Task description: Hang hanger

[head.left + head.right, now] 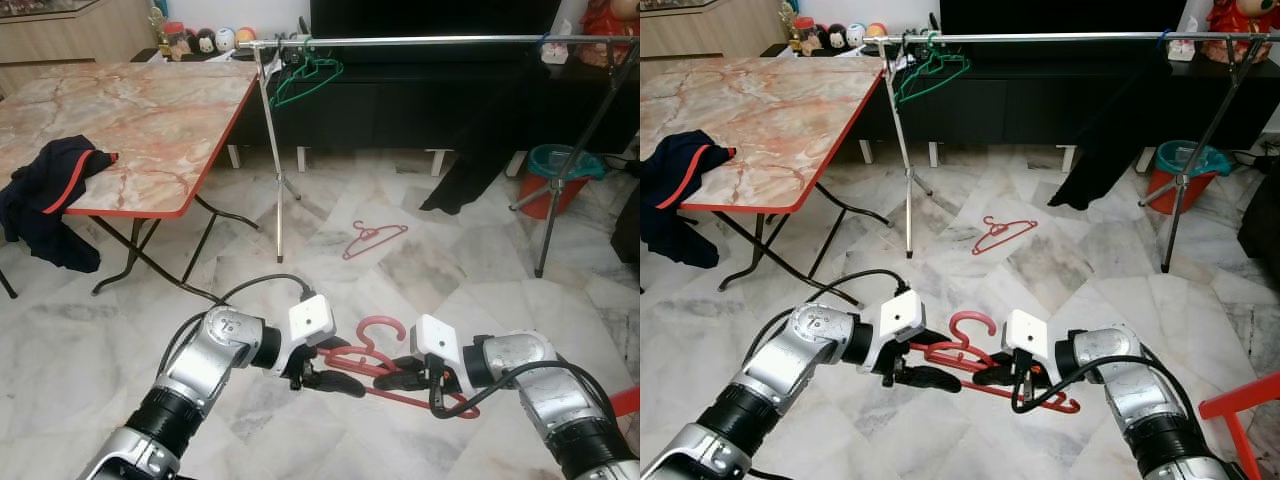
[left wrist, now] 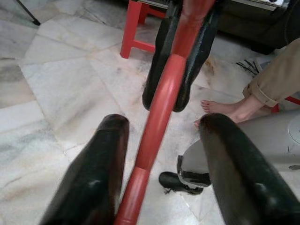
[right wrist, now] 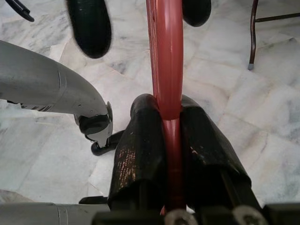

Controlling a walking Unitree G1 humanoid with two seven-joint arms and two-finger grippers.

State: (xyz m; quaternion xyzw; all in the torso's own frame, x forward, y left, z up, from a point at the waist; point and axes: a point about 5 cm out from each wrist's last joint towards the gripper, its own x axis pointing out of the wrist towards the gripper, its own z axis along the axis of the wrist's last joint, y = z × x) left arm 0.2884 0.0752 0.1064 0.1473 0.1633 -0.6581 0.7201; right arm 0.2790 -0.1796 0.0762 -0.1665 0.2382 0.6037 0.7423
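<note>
I am looking down at a pale marble floor (image 1: 420, 270). I am using the long silver clothes rail (image 1: 430, 41) as my landmark. A green wire hanger (image 1: 305, 75) is hanging near the left end of that rail. A black cloth (image 1: 480, 150) is hanging down from it further along. Below the rail, a second red hanger (image 1: 372, 238) is lying flat on the floor. To the left of the rail a folding table with a pink marble top and red edge (image 1: 150, 120) is standing, and a dark jacket with a red stripe (image 1: 50, 195) is drooping off its near corner. To the right of the rail a red bucket with a green rim (image 1: 556, 175) is sitting on the floor. The rail's thin metal legs (image 1: 275, 170) are standing between me and the wall.

The red plastic hanger (image 1: 385, 360) I am holding is far below the rail, close to my body. It is lying almost flat, running across from one gripper to the other, and its hook is curling up and away from me toward the rail.

My right gripper (image 3: 164, 136) is squeezing tight on the hanger's red bar. My left gripper (image 2: 159, 154) is spread wide, with the bar passing between its black fingers (image 2: 93, 183) and not touching them. A person's bare foot (image 2: 225, 110) is showing near a red stool (image 2: 138, 28).
</note>
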